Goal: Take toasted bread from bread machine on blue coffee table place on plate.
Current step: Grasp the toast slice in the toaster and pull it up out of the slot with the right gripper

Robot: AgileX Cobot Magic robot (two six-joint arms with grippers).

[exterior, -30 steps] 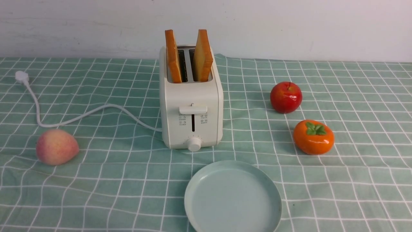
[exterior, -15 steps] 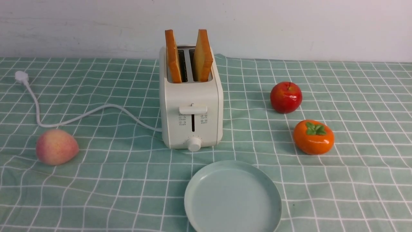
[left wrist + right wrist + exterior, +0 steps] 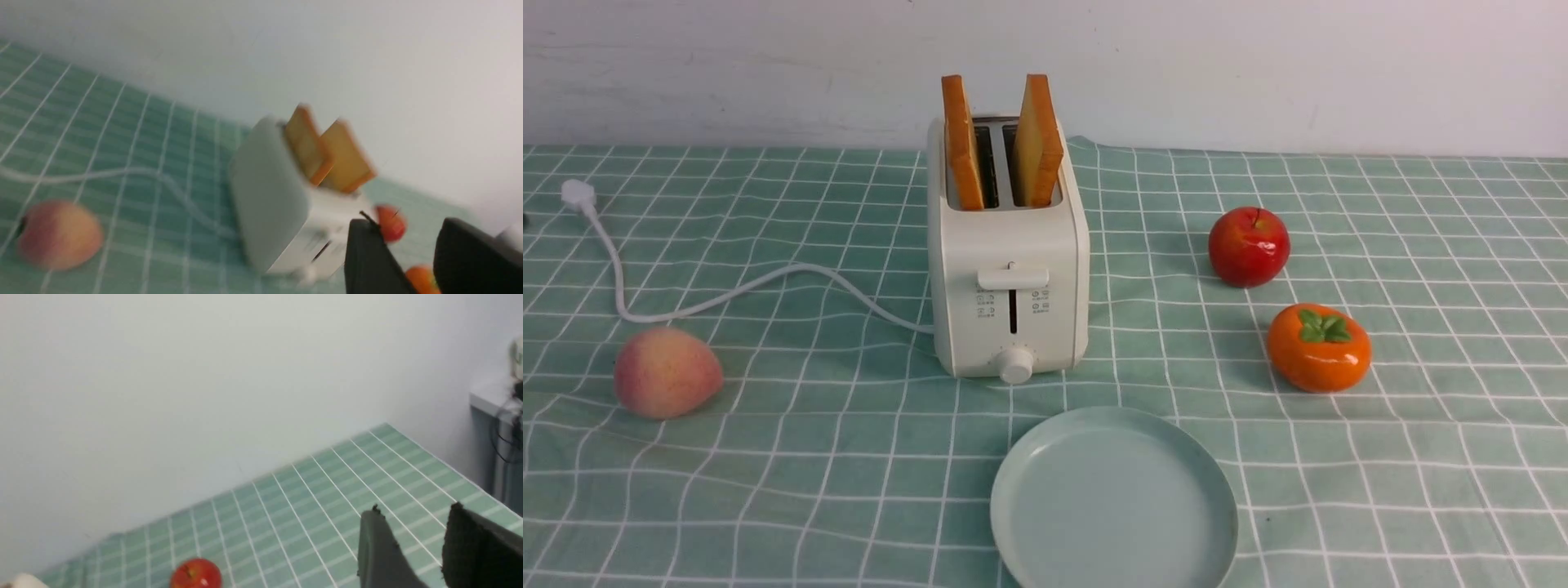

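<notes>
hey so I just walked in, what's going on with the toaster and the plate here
Nothing is being handled right now. Two slices of toast stand up out of the slots of the white toaster, and the plate in front of it is empty. The robot's left pincer and right pincer are both open, holding nothing. The toast is meant for the plate, so the transfer has yet to be done.

And there it is, the left arm's dark tip (image 3: 525, 220) just peeks in at the front view's left edge!
</notes>
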